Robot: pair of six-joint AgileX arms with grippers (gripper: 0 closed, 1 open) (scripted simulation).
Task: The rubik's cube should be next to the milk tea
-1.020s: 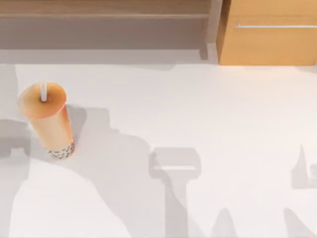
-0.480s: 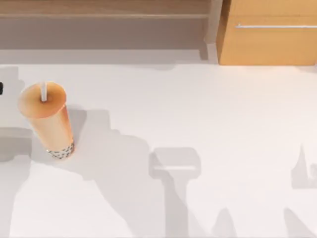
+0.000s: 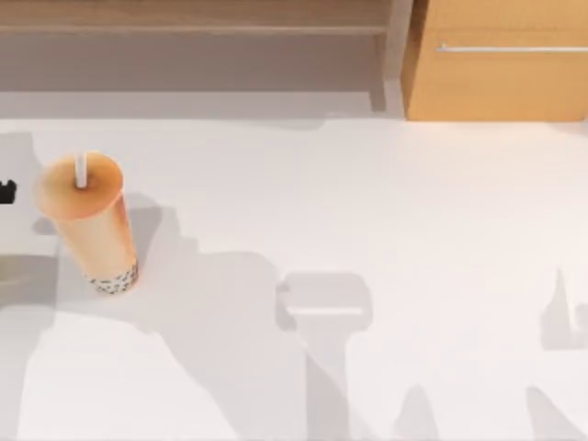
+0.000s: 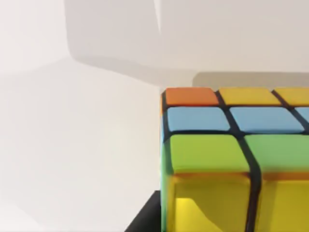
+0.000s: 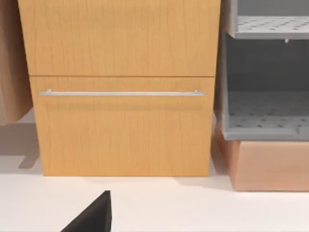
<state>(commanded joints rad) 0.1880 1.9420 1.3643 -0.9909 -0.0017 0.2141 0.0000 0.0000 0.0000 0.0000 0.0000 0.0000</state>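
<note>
Table: white tabletop with grey shadows across it, and a wooden drawer cabinet at our far right edge.
Milk tea: milk tea stands upright near the table's left side, orange lid and white straw up, dark pearls at the bottom.
Left gripper: left gripper is a dark bit at the far left edge, just beside the cup; open or closed, we can't tell.
Rubik's cube: rubik's cube sits right up close in our left wrist view, with orange, yellow, blue and green squares.
Right arm: parked, its wrist camera faces the cabinet.
</note>
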